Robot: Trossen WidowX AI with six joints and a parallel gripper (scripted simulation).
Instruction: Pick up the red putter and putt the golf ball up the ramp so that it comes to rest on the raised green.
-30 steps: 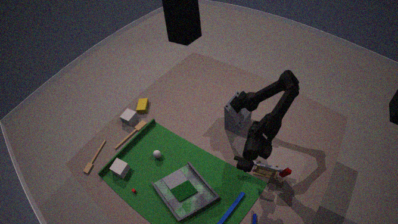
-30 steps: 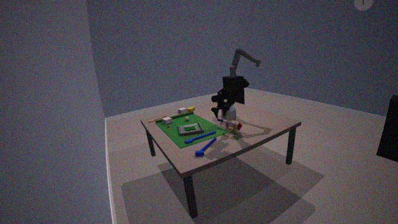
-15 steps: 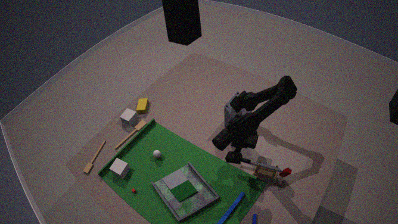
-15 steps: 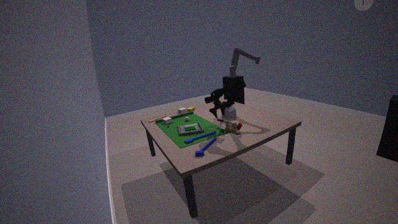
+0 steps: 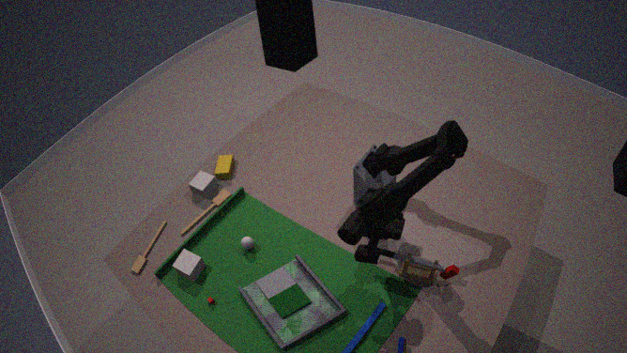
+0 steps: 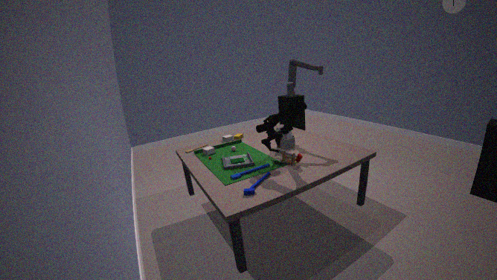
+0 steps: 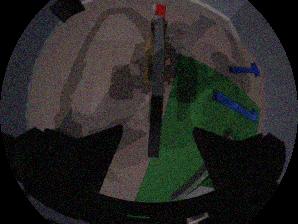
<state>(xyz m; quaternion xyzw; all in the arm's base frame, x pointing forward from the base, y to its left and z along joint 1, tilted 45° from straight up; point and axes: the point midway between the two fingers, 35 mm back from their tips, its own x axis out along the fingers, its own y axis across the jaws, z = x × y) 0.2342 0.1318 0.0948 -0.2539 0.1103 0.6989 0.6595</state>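
The red putter (image 5: pixel 450 270) (image 6: pixel 298 157) (image 7: pixel 160 11) lies on a small stand (image 5: pixel 418 271) just off the right edge of the green mat (image 5: pixel 282 235); its dark shaft points toward the arm. My gripper (image 5: pixel 373 253) (image 7: pixel 158 129) is open and low over the handle end of the shaft, one finger on each side in the wrist view. Nothing is held. The white golf ball (image 5: pixel 247 242) (image 6: pixel 233 148) rests on the mat, left of the grey ramp (image 5: pixel 276 282) and the raised green (image 5: pixel 289 300) (image 6: pixel 236 160).
Two white cubes (image 5: pixel 202 180) (image 5: pixel 188 264), a yellow block (image 5: pixel 223 165) and two wooden putters (image 5: pixel 205 212) (image 5: pixel 149 247) lie at the left. A blue putter (image 5: pixel 365 327) lies at the mat's near right corner. A small red marker (image 5: pixel 210 300) sits on the mat.
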